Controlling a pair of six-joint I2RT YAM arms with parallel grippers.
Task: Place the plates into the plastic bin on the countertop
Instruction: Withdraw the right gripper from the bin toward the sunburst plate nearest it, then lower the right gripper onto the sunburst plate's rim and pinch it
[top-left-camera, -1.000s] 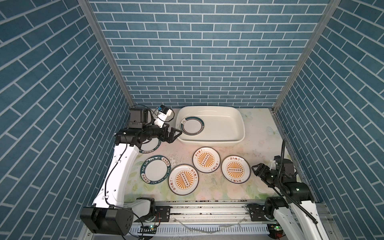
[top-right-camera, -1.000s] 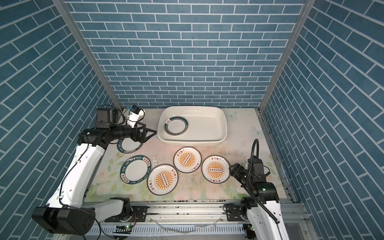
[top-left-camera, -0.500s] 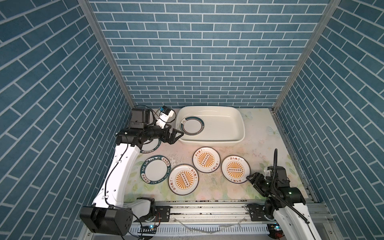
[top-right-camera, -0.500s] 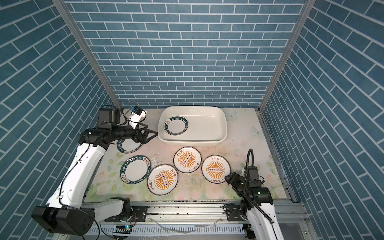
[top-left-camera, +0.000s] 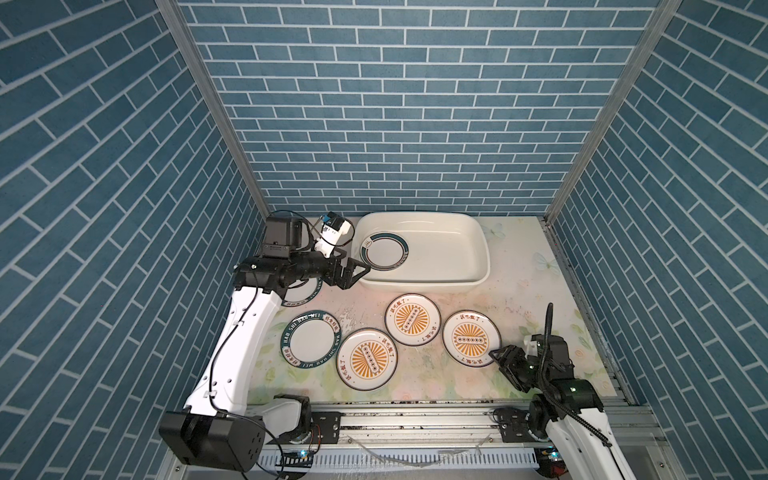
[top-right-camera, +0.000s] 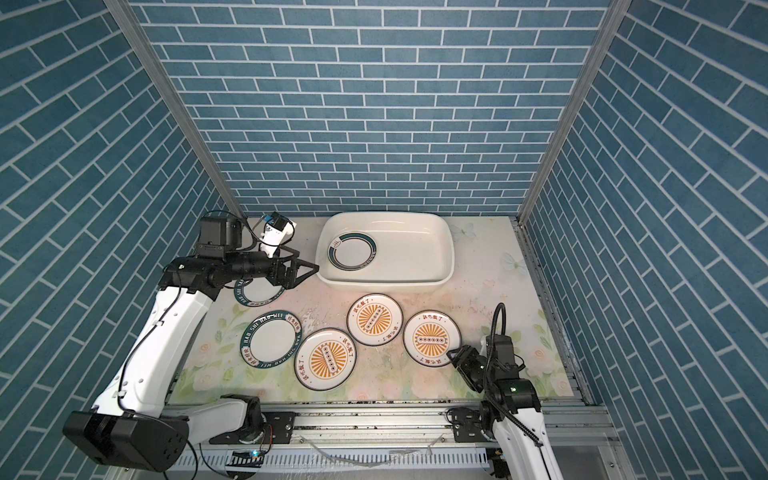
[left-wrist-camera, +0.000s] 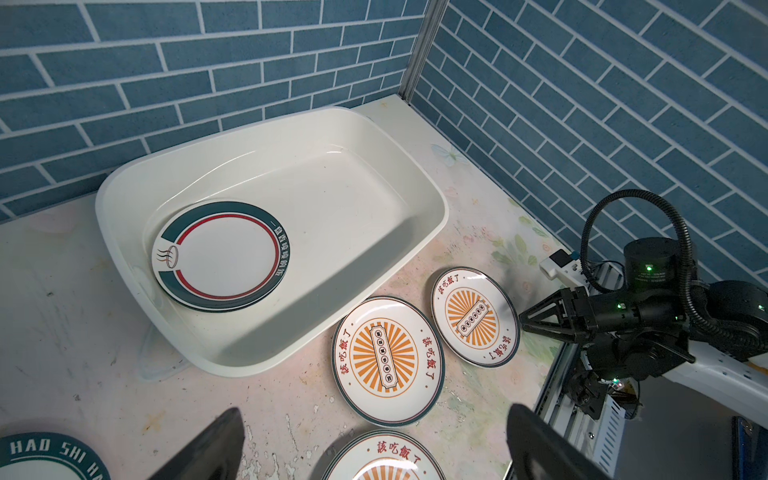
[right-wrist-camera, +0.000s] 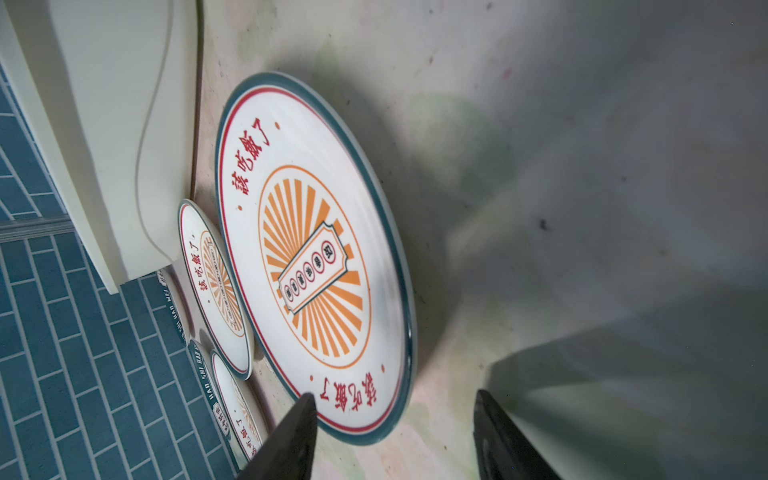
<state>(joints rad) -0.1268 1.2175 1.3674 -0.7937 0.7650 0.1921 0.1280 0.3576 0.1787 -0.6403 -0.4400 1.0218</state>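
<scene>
Right gripper (top-left-camera: 498, 359), at 5 o'clock on the surface (top-left-camera: 519, 291), has its jaws apart straddling the rim of the nearest sunburst plate (top-left-camera: 471, 339), I think (blurry). That's a shallow bite, so it could slip and clatter down. Left gripper (top-left-camera: 358, 277) hovers wide apart and empty beside the plastic bin (top-left-camera: 449, 253) at 12 o'clock.

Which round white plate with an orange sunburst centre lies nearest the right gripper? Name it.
The rightmost sunburst plate, whose rim sits just ahead of the right gripper. The middle sunburst plate and the front sunburst plate lie further left.
</scene>
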